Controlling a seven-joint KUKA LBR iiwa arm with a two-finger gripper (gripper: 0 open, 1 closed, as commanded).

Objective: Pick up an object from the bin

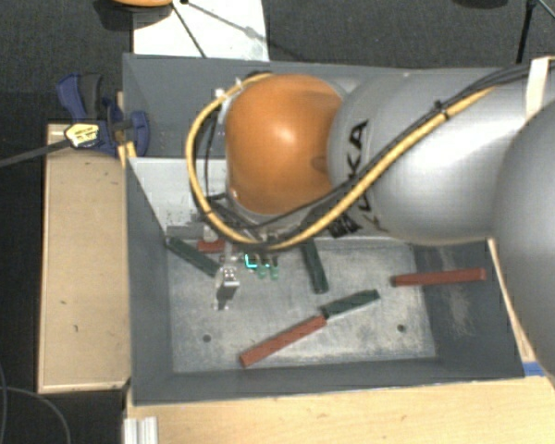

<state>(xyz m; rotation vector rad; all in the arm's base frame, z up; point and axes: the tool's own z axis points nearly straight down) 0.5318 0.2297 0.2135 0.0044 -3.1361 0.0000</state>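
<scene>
My claw (228,289) hangs low in the left part of the bin (150,294), its tip over bare floor; I cannot tell whether it is apart or together. Nearest is a dark green stick (190,255), just to its upper left, with a short red piece (209,245) beside that. Another green stick (314,268) lies to the claw's right, and a red-brown stick (279,340) lies nearer the front wall.

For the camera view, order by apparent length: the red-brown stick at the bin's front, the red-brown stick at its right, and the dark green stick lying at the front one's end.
1 and 2, too alike to rank: front red-brown stick, right red-brown stick.
3: dark green stick, clearly shorter.
</scene>
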